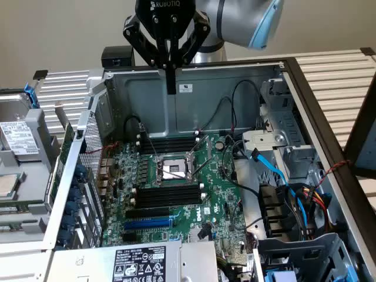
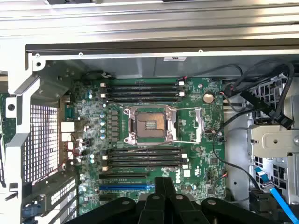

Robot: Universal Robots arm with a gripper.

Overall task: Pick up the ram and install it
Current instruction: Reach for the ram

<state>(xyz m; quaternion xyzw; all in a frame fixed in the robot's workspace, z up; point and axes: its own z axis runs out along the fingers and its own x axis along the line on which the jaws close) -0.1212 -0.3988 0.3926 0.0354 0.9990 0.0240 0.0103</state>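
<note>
My gripper point(image 1: 171, 87) hangs above the back wall of the open computer case, fingers pointing down and pressed together with nothing between them. In the wrist view the shut gripper point(image 2: 164, 183) sits over the near edge of the green motherboard point(image 2: 196, 140). Long black memory slots point(image 2: 142, 157) lie on one side of the silver processor socket point(image 2: 149, 123), and more slots point(image 2: 140, 91) lie on the other side. All of these slots look dark. The ram is out of view.
The case's metal walls point(image 1: 194, 79) ring the motherboard. Black and blue cables point(image 1: 276, 170) and a drive bay crowd the exterior view's right. A power supply point(image 1: 138, 263) sits at the front, with a drive cage point(image 1: 17, 138) and parts on the exterior view's left.
</note>
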